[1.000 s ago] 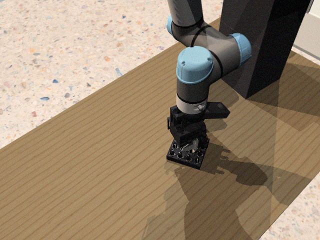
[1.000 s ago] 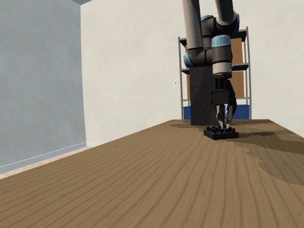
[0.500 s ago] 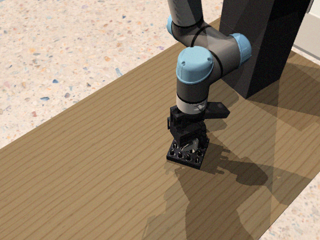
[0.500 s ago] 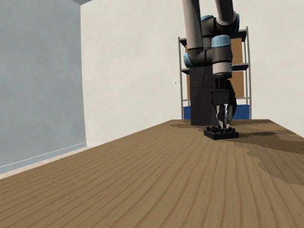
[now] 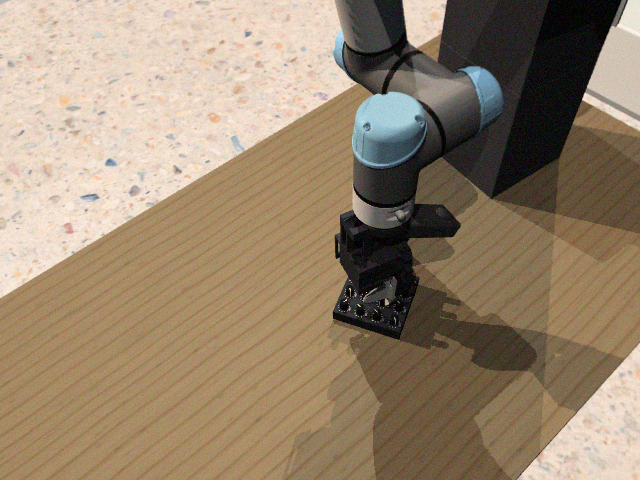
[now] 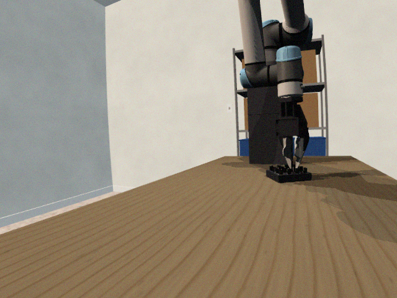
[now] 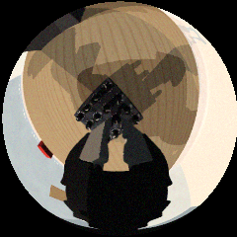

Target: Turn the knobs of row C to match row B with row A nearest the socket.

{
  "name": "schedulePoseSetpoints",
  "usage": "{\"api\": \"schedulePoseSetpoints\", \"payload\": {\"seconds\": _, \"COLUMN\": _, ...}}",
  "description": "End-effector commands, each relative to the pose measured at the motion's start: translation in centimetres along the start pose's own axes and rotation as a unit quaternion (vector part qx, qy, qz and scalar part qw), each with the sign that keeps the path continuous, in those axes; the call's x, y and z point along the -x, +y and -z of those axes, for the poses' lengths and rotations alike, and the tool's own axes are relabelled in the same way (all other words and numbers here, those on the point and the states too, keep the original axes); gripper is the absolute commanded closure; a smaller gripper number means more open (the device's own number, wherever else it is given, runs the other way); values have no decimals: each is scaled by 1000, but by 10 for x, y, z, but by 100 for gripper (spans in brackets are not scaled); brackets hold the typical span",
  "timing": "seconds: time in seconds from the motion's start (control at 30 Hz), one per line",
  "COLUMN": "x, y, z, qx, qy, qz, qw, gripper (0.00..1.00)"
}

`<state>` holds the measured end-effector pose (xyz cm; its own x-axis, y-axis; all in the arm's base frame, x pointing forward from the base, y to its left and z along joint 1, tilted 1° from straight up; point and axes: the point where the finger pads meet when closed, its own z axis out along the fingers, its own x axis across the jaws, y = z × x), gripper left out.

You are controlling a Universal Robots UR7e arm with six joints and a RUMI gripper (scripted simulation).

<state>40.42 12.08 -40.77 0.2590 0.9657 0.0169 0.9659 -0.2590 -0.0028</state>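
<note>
Your surroundings: wood-grain tabletop, speckled terrazzo floor, two wall colours.
In the exterior view you have a blue-grey wall at left, meeting a cream wall at a vertical corner; a pale baseboard runs along the cream wall's foot. Beyond the table's far end you see a grey-framed shelf unit, partly hidden, with brown panels or boxes (type unclear) at its upper levels and a blue bin low down. You have a small pale wall fitting left of the shelf unit. Dark, overlapping shadows cross your tabletop, mostly on the right in the top view.

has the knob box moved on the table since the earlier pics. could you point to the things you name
No. In the top view the knob box (image 5: 367, 324) (image 6: 278, 178) (image 7: 90, 106) sits in the same place relative to the dark pedestal (image 5: 492, 195).
</note>
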Motion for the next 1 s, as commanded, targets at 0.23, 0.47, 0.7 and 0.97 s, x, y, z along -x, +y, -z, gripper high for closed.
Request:
{"api": "schedulePoseSetpoints", "payload": {"seconds": 0.23, "x": 0, "y": 1, "z": 0, "qx": 1, "qy": 0, "qz": -22, "qw": 1000, "gripper": 96}}
{"api": "schedulePoseSetpoints", "payload": {"seconds": 0.47, "x": -1, "y": 1, "z": 0, "qx": 1, "qy": 0, "qz": -51, "qw": 999, "gripper": 96}}
{"api": "schedulePoseSetpoints", "payload": {"seconds": 0.7, "x": -1, "y": 1, "z": 0, "qx": 1, "qy": 0, "qz": -93, "qw": 996, "gripper": 96}}
{"api": "schedulePoseSetpoints", "payload": {"seconds": 0.97, "x": -1, "y": 1, "z": 0, "qx": 1, "qy": 0, "qz": -139, "qw": 990, "gripper": 96}}
